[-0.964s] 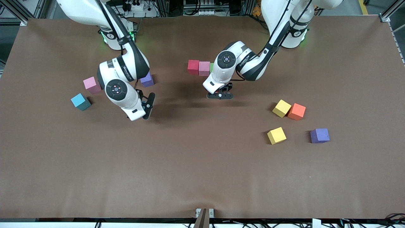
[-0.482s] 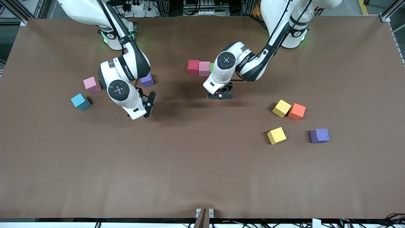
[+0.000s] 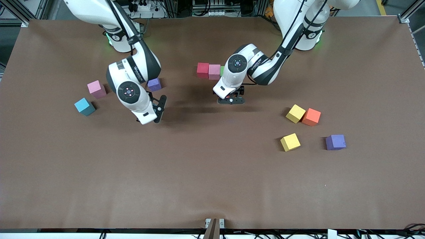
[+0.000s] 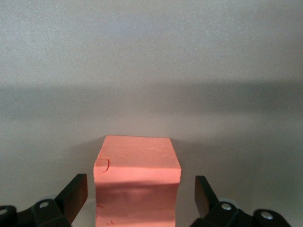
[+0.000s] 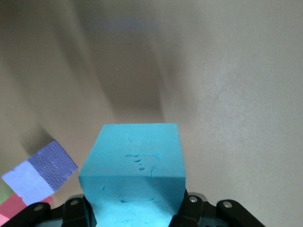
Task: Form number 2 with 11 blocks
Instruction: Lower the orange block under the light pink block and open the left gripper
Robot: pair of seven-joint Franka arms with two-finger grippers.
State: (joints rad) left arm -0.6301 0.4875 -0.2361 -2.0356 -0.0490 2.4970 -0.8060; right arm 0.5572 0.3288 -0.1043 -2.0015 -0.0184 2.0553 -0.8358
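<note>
The left gripper [image 3: 231, 99] was seen low over the table [image 3: 212, 186], just nearer the front camera than a short row of three blocks: a red block [image 3: 202, 69], a pink block [image 3: 214, 71] touching it, and a green block [image 3: 222, 70] (mostly hidden by the arm). In the left wrist view its fingers [image 4: 75, 193] stood apart on either side of an orange block [image 4: 137, 177], with a clear gap on each side, so nothing was gripped; the block rested on the table.

The right gripper [image 3: 158, 109] was held in the air toward the right arm's end of the table, and in the right wrist view it was clamped on a light blue block [image 5: 135, 175]. A purple block [image 3: 154, 84] lay on the table beside that arm, with a second pink block [image 3: 96, 88] and a second light blue block [image 3: 84, 106] closer to that end.

Toward the left arm's end, a yellow block [image 3: 295, 113] was seen touching a second orange block [image 3: 311, 117]; nearer the camera lay another yellow block [image 3: 290, 141] and another purple block [image 3: 335, 142], well apart.
</note>
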